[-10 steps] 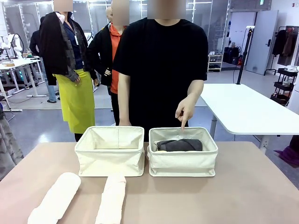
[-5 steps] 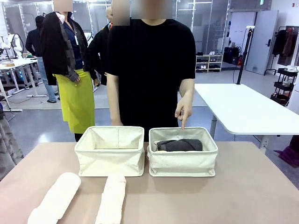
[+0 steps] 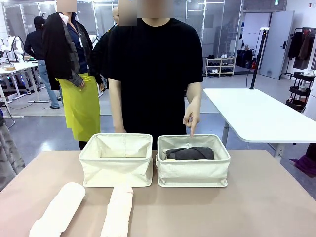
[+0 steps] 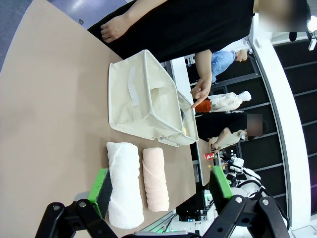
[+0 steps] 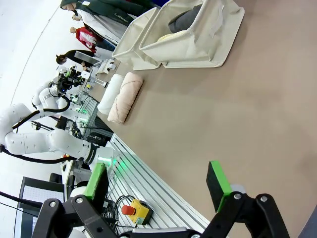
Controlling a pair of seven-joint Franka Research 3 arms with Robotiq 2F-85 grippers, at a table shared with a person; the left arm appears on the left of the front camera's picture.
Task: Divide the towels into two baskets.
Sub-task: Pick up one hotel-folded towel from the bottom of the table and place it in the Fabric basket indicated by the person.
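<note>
Rolls lying near-left on table [image 3: 256,207]: white terry towel roll [image 3: 58,211], cream terry towel roll [image 3: 117,212], long axes pointing toward rectangular cream canvas basket [image 3: 116,172]. I'm reading left gripper [image 4: 161,184] as nearer, jaws wide, empty; right gripper [image 5: 157,184] likewise.

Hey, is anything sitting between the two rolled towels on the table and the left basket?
Nothing visible does. The white towel and cream towel lie on bare table before the left basket; only its near wall must be cleared. The person's hand points over the right basket.
</note>
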